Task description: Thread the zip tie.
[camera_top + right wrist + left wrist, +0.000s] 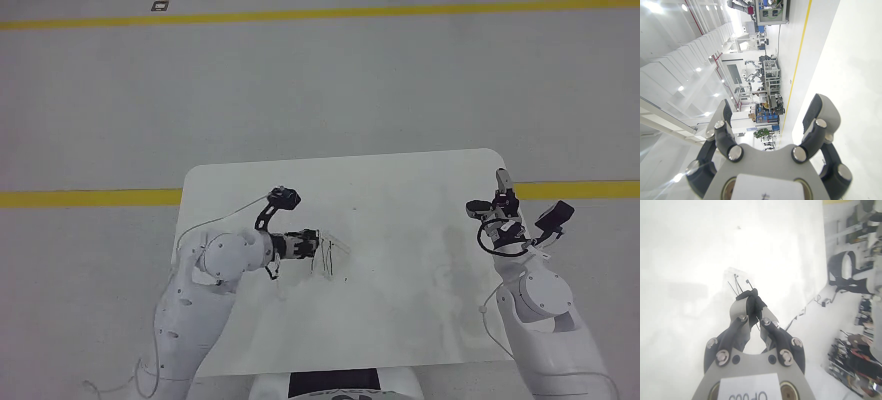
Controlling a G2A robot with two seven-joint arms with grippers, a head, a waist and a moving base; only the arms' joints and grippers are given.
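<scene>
a white bench [400,320] seen from above, with a robot arm at each side. the left pincer [753,295] is held well above the middle of the bench, left of centre, clenched tight on a thin black zip tie [750,285]. the tie's small square head sticks out just beyond the fingertips, and a thin length of strap runs back between the fingers towards the wrist. below, just beyond the tips, a few more loose zip ties [736,283] lie close together on what looks like a clear wrapper [728,273], and the held tie is well above them. the right pincer [770,106] is well apart at the far right edge of the bench, released with its fingers spread wide and nothing between them, and it faces out into the room

the step in hand looks like lifting one tie away from the bunch, so threading has not begun. to do it well, make sure the neighbouring ties have not clung and come along, and check that only one strap is pinched. keep the head clear of the pads, since the tail must pass through it. the right pincer would need to turn towards the bench and take the free tail near its tip, so that the thin strap stays stiff enough to aim
</scene>
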